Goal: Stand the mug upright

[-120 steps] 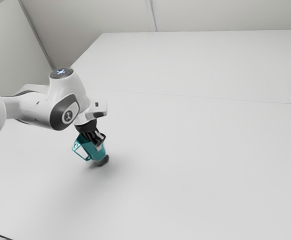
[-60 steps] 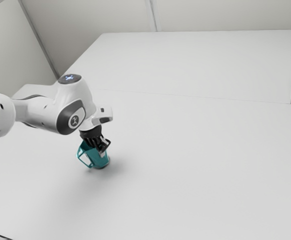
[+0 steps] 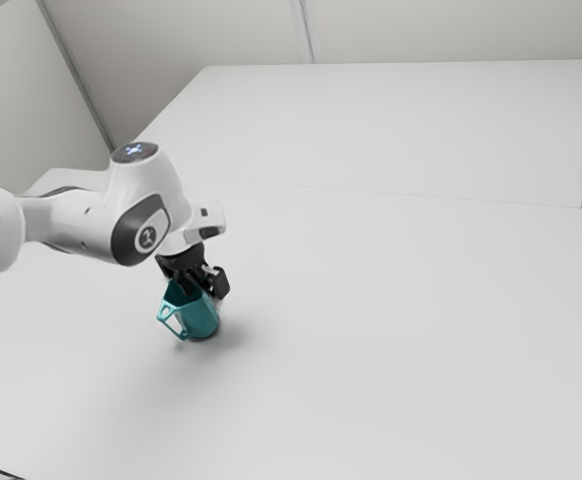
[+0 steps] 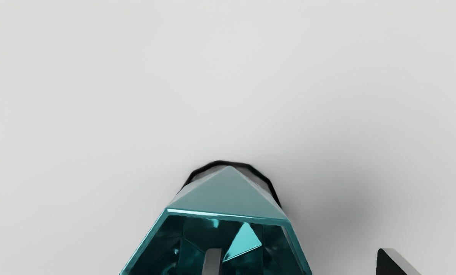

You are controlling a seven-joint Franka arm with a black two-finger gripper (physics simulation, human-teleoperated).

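Note:
The teal mug [image 3: 201, 318] stands base down on the white table, mouth up and handle toward the exterior view's left; whether a slight lean remains I cannot tell. My gripper [image 3: 204, 284] is at its rim, fingers spread apart. In the wrist view the mug [image 4: 228, 194] shows its open mouth and dark base edge. There the gripper [image 4: 304, 262] has one finger [image 4: 212, 262] inside the mouth and the other outside, well apart from the wall, so it is not holding the mug.
The white table [image 3: 391, 330] spreads around the mug toward the exterior view's right. Pale walls [image 3: 451, 30] rise behind it. A soft shadow lies on the table beside the mug.
The mug was tilted between the fingers a second ago; it has come down and swung onto its base. The fingers have opened, and the hand has moved slightly toward the exterior view's right.

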